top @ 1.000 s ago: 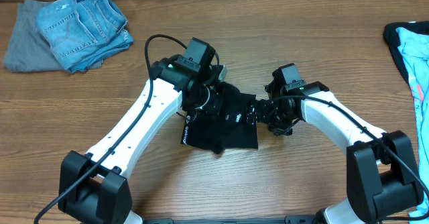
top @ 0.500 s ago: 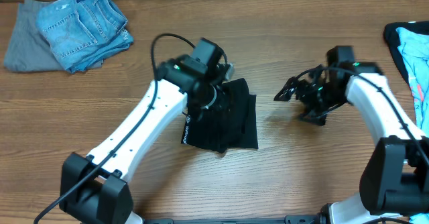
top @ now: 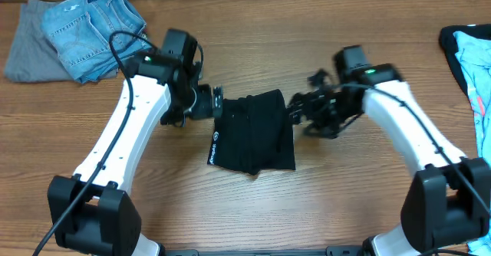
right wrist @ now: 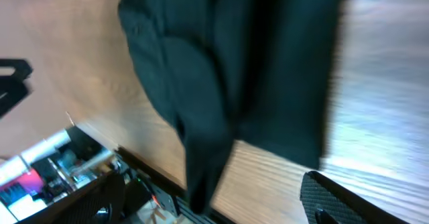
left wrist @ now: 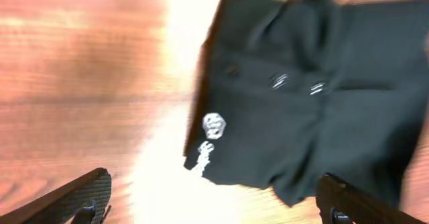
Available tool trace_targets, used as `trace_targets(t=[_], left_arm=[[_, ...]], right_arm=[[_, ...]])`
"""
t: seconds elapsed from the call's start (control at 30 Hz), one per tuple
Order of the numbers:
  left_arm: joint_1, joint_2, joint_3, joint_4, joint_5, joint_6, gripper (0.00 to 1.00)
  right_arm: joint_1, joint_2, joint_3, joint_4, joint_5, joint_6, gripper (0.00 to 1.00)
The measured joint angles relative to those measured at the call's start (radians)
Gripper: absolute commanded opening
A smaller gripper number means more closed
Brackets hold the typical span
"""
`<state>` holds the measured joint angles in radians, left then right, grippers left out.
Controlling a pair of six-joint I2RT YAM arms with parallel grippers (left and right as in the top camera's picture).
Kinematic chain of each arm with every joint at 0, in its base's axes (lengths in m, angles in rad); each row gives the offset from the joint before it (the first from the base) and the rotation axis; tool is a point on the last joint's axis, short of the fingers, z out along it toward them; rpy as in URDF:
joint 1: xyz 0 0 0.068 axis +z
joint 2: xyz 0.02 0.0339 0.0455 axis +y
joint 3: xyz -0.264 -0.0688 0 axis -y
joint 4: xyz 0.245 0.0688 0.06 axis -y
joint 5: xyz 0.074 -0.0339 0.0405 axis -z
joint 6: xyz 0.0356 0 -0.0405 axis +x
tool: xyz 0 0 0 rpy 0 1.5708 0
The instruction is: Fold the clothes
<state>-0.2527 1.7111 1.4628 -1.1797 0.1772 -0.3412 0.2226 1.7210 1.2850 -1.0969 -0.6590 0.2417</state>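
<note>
The clothes, a black garment with a small white logo, lie folded into a rough rectangle at the table's middle. My left gripper hovers just off the upper left corner, open with nothing in it. In the left wrist view the garment fills the upper right, and my gripper spans wide over bare wood and the cloth's lower edge. My right gripper is at the garment's upper right edge, open. Its wrist view shows the black cloth blurred, one fold reaching down between the spread fingers.
Light blue jeans lie on a grey cloth at the far left corner. A colourful garment lies at the right edge. Bare wooden table surrounds the black garment.
My left gripper opened, let go of the garment and drew back to the left. My right arm swung out to the right, then came back to the garment's right edge.
</note>
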Motion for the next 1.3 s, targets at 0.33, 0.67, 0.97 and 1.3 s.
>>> trace_targets(t=[0.33, 0.67, 0.97, 1.3], left_arm=[[0.0, 0.0, -0.118, 0.029, -0.025, 0.0, 1.0], [0.0, 0.0, -0.122, 0.034, -0.025, 0.0, 1.0], [0.0, 0.0, -0.122, 0.024, -0.029, 0.0, 1.0], [0.0, 0.0, -0.122, 0.023, -0.029, 0.0, 1.0]], right_arm=[[0.148, 0.0, -0.08, 0.088, 0.075, 0.176, 0.7], [0.257, 0.0, -0.096, 0.149, 0.098, 0.304, 0.23], [0.269, 0.0, -0.097, 0.138, 0.187, 0.372, 0.04], [0.257, 0.0, -0.097, -0.006, 0.342, 0.384, 0.04]])
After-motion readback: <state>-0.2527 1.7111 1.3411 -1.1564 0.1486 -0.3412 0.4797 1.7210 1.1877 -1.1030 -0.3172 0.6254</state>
